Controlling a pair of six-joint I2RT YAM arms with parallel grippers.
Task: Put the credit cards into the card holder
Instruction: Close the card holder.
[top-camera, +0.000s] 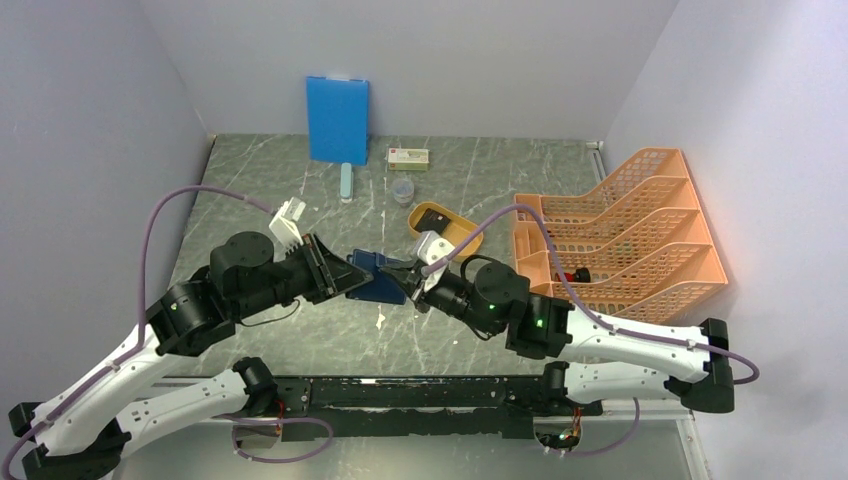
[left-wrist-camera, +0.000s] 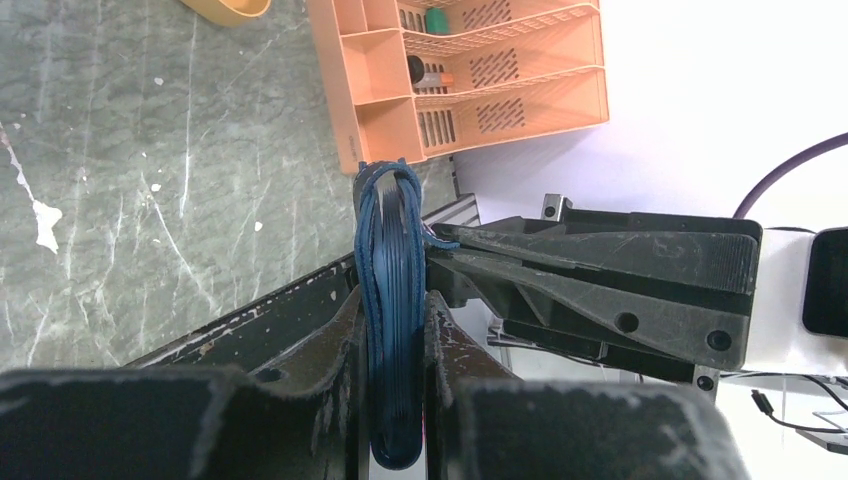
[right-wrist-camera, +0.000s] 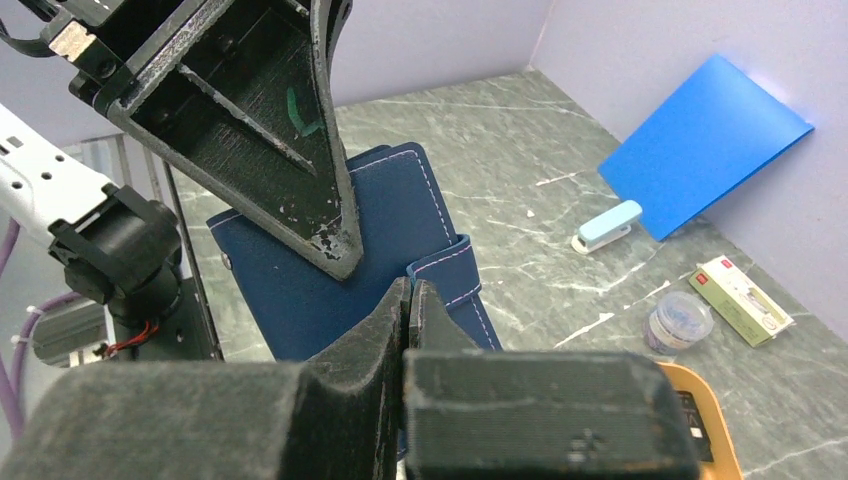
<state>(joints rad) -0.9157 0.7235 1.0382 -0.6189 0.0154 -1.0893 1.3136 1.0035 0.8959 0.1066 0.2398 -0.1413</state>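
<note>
Marble table (top-camera: 480, 200), card holder (right-wrist-camera: 290, 290) pinched by left gripper (top-camera: 348, 283) from 9 o'clock, right gripper (top-camera: 405, 278) fingers pressed together, clasp tab (right-wrist-camera: 450, 275) touched from 3 o'clock.

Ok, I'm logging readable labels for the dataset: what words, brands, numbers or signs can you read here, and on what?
Nothing is legible enough to quote.
small white box: red patch and print, too small to read.
round tub: lid pattern blurred, unreadable.
green scrawl on a finger of the left gripper: no legible character.
card holder and blue board: no text visible.
</note>
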